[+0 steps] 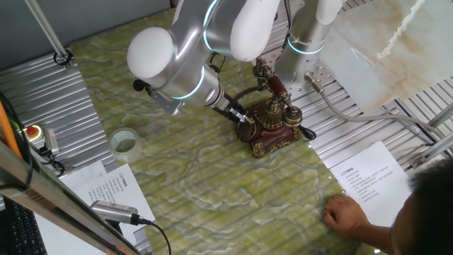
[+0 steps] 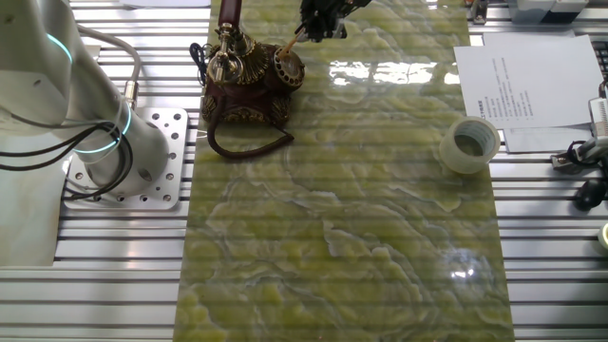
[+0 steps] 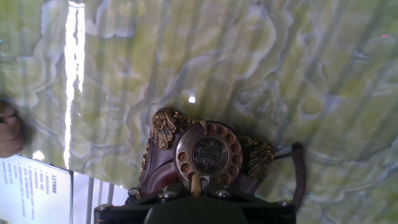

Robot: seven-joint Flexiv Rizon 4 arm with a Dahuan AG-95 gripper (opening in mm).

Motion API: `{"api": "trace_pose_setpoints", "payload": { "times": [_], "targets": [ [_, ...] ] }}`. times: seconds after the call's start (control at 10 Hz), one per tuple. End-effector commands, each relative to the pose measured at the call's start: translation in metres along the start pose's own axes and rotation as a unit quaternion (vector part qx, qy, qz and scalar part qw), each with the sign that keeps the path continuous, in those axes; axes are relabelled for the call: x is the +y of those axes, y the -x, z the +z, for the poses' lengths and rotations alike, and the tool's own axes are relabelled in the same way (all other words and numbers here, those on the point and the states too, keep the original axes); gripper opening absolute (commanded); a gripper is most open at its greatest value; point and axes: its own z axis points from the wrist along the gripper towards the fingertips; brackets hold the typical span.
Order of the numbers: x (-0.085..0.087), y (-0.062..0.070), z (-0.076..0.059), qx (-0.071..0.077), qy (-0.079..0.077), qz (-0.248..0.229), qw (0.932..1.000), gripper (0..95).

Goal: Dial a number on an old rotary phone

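The old rotary phone [image 1: 274, 126] stands on the green marble tabletop, dark red-brown with brass trim, its handset [image 1: 273, 83] cradled on top. It also shows in the other fixed view [image 2: 245, 84] and in the hand view [image 3: 166, 167]. My gripper [image 1: 245, 117] is right at the front of the phone, shut on a thin beige stick [image 2: 290, 40]. The stick's tip [image 3: 195, 184] rests at the upper edge of the round dial [image 3: 209, 155], at one of its finger holes. The jaws themselves are hidden behind the hand's dark body.
A clear tape roll [image 1: 124, 142] lies on the marble away from the phone. Printed sheets [image 1: 373, 180] lie near a person's hand [image 1: 344, 212]. The black cord [image 2: 243, 144] loops beside the phone. The arm's base [image 2: 123, 157] is bolted close by.
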Motion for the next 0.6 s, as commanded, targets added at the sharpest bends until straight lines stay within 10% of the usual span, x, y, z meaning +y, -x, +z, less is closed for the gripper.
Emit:
{"api": "trace_pose_setpoints", "payload": {
  "times": [0.1,0.6],
  "targets": [
    [-0.0010,0.0009,-0.0007,0.002,0.000,-0.001,1.0000,0.0],
    [-0.0023,-0.0003,0.0029,0.005,0.000,-0.001,1.0000,0.0]
  ]
}}
